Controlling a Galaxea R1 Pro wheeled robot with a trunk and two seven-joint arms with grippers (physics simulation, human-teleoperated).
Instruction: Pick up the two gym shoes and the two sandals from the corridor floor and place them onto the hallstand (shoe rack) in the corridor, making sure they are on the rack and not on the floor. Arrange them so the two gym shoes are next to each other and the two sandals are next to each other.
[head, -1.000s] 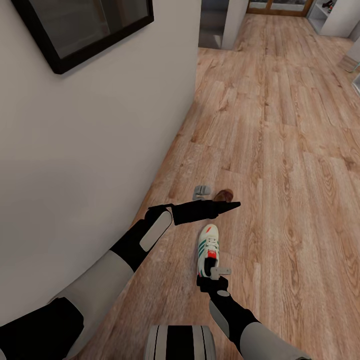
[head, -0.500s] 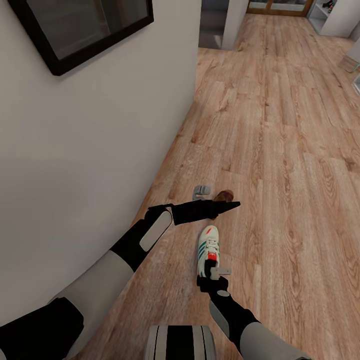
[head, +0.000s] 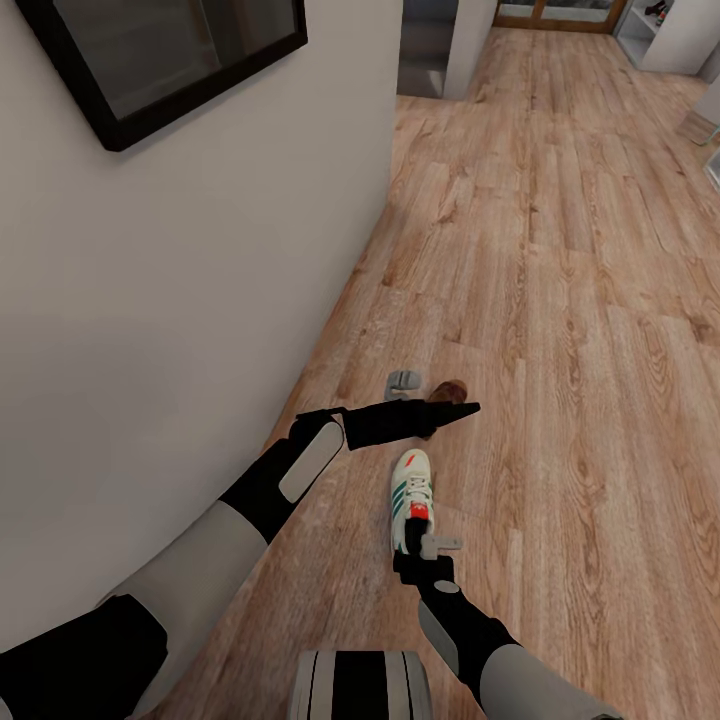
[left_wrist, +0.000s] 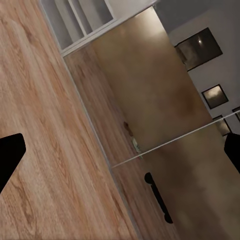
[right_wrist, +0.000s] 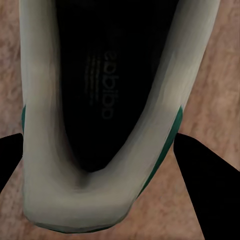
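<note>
Black fingers of my right gripper (right_wrist: 107, 150) stand apart in my wrist view, one on each side of the gym shoe's (right_wrist: 100, 100) heel, with the cream collar and dark insole between them. I judge the jaws have closed on the heel, both fingers against its sides. From my head view the right gripper (head: 428, 558) sits at the heel end of the gym shoe (head: 411, 495), whose long axis runs straight away from my fingers, toe pointing outward along the corridor floor (head: 580, 300). So carrying the shoe off is the move I expect. Beyond the toe, a brown sandal (head: 450, 389) lies partly behind my left arm. My left gripper (head: 458, 411) hangs over that spot, jaws parted in its wrist view and holding nothing.
</note>
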